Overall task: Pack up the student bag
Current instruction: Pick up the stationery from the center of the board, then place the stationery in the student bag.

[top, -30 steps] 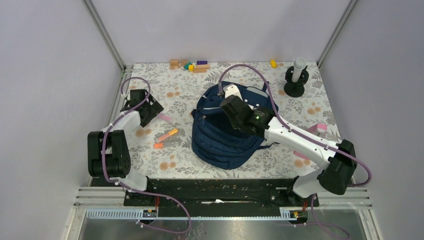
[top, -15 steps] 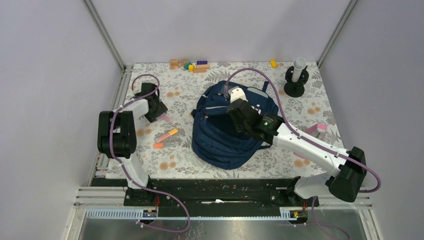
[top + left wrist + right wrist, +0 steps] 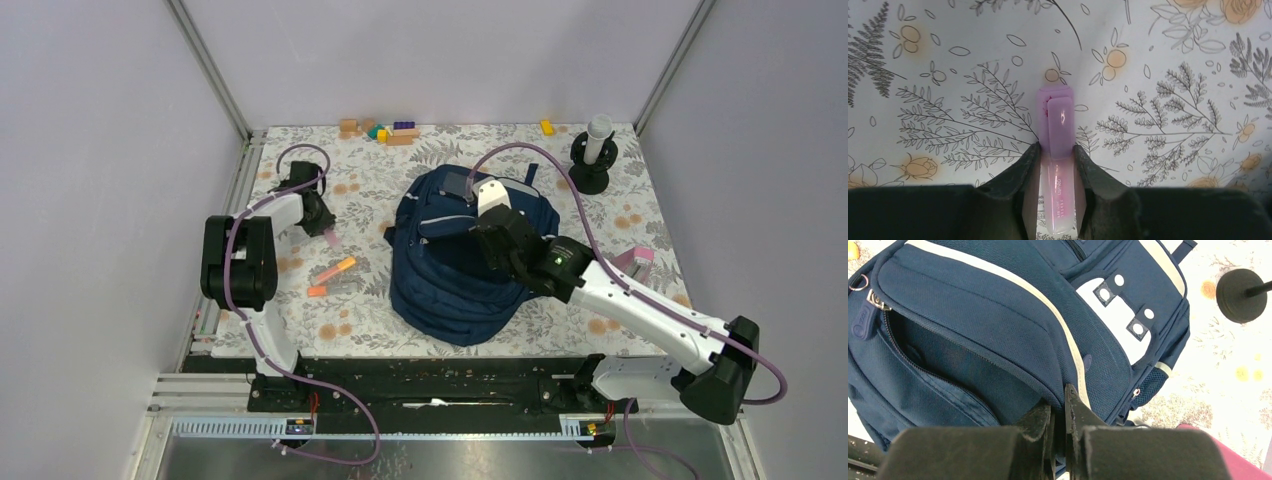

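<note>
The student bag (image 3: 455,290), a navy backpack, lies mid-table, its pale stripe and white patch clear in the right wrist view (image 3: 998,315). My right gripper (image 3: 482,207) (image 3: 1060,400) is shut on the edge of the bag's front flap, so the zipped pocket (image 3: 923,355) gapes beneath it. At the left, my left gripper (image 3: 322,222) (image 3: 1057,146) is down on the table. Its fingers press both sides of a translucent pink pen (image 3: 1060,125), whose tip shows in the top view (image 3: 331,238).
Two orange markers (image 3: 333,270) lie between the left arm and the bag. Coloured blocks (image 3: 385,130) and a yellow block (image 3: 546,127) sit along the back edge. A black stand with a white tube (image 3: 592,155) is back right. A pink item (image 3: 640,256) lies at the right.
My left gripper has moved over the pink pen and closed from wide open onto it. My right arm has shifted right, still gripping the bag's flap, and the bag has moved slightly.
</note>
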You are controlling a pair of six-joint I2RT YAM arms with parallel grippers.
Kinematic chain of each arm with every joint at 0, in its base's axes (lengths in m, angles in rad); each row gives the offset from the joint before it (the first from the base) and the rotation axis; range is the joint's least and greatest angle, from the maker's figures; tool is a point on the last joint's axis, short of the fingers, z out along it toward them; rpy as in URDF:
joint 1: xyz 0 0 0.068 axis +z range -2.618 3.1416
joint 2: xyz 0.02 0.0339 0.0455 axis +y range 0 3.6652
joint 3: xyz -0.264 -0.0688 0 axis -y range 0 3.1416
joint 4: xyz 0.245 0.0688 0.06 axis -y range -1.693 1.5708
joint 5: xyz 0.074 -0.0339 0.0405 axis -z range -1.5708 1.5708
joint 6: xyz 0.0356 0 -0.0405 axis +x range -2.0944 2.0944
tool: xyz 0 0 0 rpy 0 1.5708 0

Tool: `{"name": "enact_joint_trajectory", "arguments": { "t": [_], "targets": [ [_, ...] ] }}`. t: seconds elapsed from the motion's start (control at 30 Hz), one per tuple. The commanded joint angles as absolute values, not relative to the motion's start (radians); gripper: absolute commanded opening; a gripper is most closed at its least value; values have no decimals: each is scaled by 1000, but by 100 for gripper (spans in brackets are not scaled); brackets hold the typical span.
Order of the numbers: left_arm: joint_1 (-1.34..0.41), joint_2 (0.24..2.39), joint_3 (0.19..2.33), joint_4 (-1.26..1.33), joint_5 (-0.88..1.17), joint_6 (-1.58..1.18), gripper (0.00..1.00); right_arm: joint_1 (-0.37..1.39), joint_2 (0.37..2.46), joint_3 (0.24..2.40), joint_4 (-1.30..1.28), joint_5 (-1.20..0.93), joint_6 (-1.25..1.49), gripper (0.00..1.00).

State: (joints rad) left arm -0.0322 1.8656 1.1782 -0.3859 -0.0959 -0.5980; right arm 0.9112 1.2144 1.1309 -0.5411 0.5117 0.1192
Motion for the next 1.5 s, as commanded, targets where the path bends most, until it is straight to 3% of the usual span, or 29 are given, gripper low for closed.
{"name": "enact_joint_trajectory", "arguments": {
  "t": [0.0, 0.4, 0.67, 1.27, 1.47],
  "targets": [
    [-65, 1847, 1184, -447, -37, -516, 13, 907, 1110, 1133, -438, 582, 139, 0],
    [-293, 1810, 1268, -458, 1, -393, 13, 907, 1102, 1061, -526, 688, 204, 0],
    [-311, 1802, 1310, -459, 123, -391, 13, 907, 1120, 1046, -582, 729, 252, 0],
    [-366, 1643, 1313, -615, 141, -301, 12, 907, 1187, 1065, -606, 676, 241, 0],
    [-423, 1402, 1167, -598, 105, -265, 12, 907, 1201, 1075, -606, 678, 229, 0]
  ]
}}
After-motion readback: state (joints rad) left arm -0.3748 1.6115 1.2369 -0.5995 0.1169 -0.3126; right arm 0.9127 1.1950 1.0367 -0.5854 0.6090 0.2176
